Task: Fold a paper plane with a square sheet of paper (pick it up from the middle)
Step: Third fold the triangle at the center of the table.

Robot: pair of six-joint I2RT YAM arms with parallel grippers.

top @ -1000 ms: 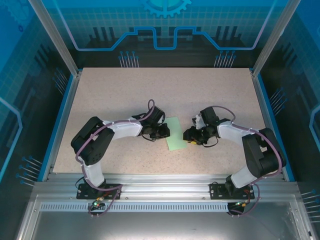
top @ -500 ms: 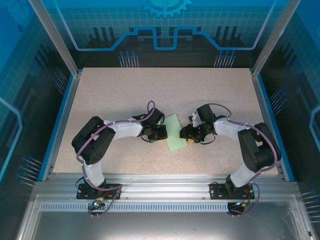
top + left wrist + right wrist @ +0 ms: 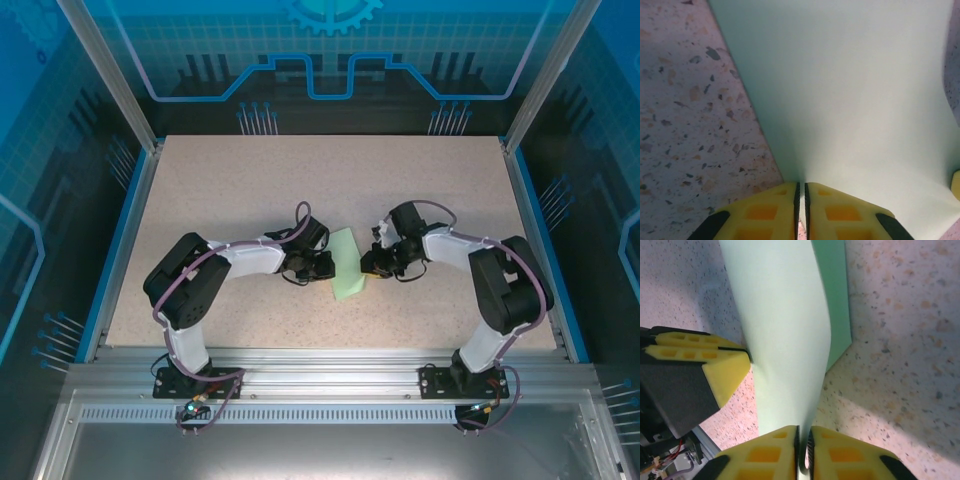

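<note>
My left gripper [image 3: 801,189] is pinched tight on one edge of the square sheet of paper [image 3: 850,90], which fans out ahead of my fingertips over the table [image 3: 685,125]. My right gripper [image 3: 803,432] is clamped on the opposite edge. The sheet bows upward between the two sets of jaws.

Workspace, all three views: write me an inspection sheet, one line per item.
Surface: speckled beige table, no spills seen.
Job's things: square sheet of paper, pale green, bowed up between both grippers.
Clutter: nothing seen.
Grippers: left gripper shut on the sheet's edge; right gripper shut on the opposite side.
Cables: purple cables looped over each wrist, off the paper.
Surroundings: blue printed panels; aluminium frame at the near edge.
</note>
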